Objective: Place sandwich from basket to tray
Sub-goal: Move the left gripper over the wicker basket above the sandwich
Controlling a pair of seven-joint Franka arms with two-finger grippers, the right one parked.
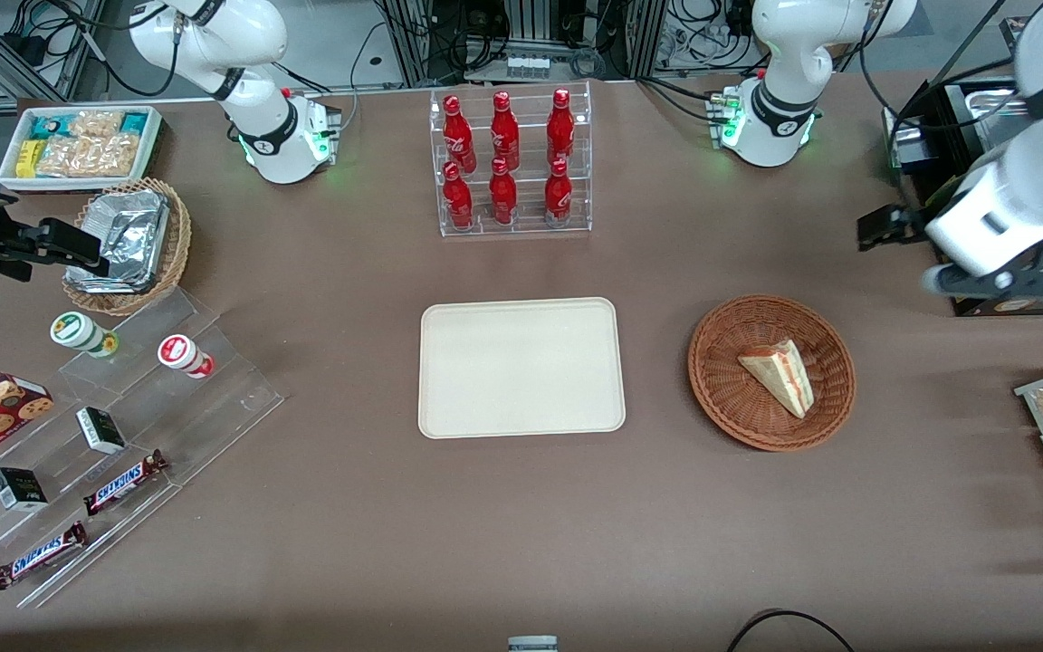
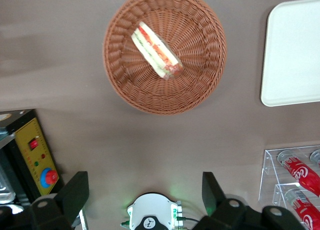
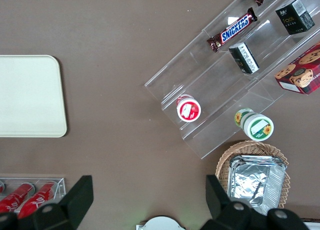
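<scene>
I see the table (image 1: 521, 534), brown, filling the front view. The tray (image 1: 521, 368) lies flat near its middle with nothing on it, nearer the front camera than the rack of red bottles (image 1: 509, 161). The basket (image 1: 771, 371) sits beside the tray, toward the working arm's end of the table, apart from it with bare table between. The sandwich (image 1: 779, 375) lies in the basket, on the weave near the centre, with its filling edge showing red and green in my wrist view (image 2: 156, 50). My gripper (image 2: 145, 195) hangs high above the table, farther from the front camera than the basket and clear of it. Its two fingers (image 2: 75, 192) stand wide apart, with nothing between them. In the front view I see the gripper beside the black oven.
</scene>
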